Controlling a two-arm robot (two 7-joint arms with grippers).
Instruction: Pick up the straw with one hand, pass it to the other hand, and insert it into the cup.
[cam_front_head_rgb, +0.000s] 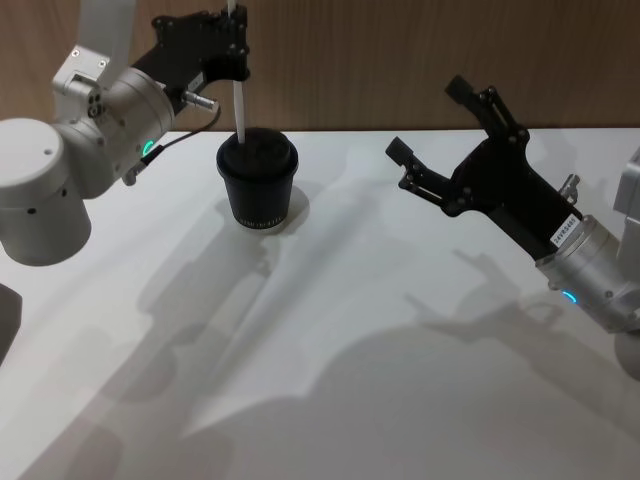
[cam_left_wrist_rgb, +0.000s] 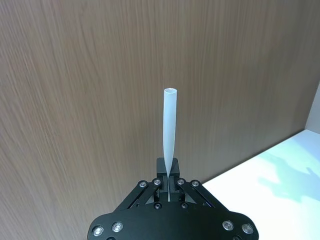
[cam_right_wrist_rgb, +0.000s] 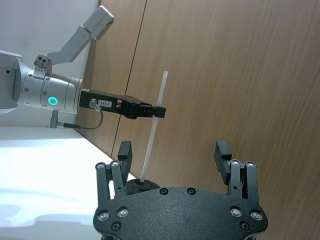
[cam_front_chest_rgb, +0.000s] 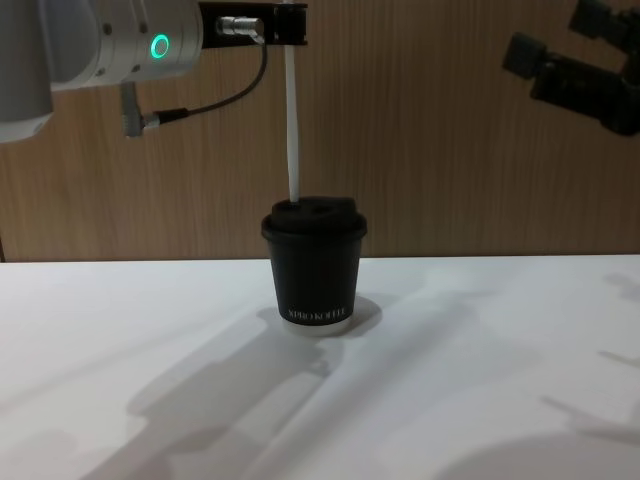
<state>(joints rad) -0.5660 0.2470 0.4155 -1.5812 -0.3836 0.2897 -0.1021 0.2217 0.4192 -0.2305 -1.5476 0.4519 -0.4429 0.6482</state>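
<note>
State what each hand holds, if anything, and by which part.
The left hand holds the straw by its upper part, lower end at the lid of the cup. The right hand is open and holds nothing.

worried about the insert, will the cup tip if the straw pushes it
Likely light: the cup looks like lidded paper, so a sideways push might slide it. The left gripper holds the straw near upright, so tipping seems unlikely; the right gripper hangs open, apart.
</note>
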